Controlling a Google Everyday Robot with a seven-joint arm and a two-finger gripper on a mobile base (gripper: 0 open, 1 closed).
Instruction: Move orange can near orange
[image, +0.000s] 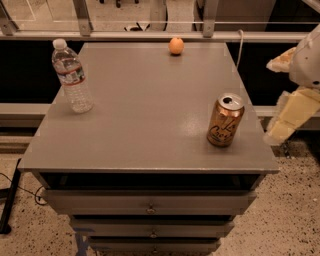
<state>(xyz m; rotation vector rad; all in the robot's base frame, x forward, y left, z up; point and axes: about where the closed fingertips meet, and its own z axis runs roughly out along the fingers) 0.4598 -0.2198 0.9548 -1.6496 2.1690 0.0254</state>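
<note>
Upright slim orange-gold metal can (225, 121) stands just left of cream gripper (285, 122), whose state cannot be told; small round orange fruit (176, 45) lies at the far edge.
</note>
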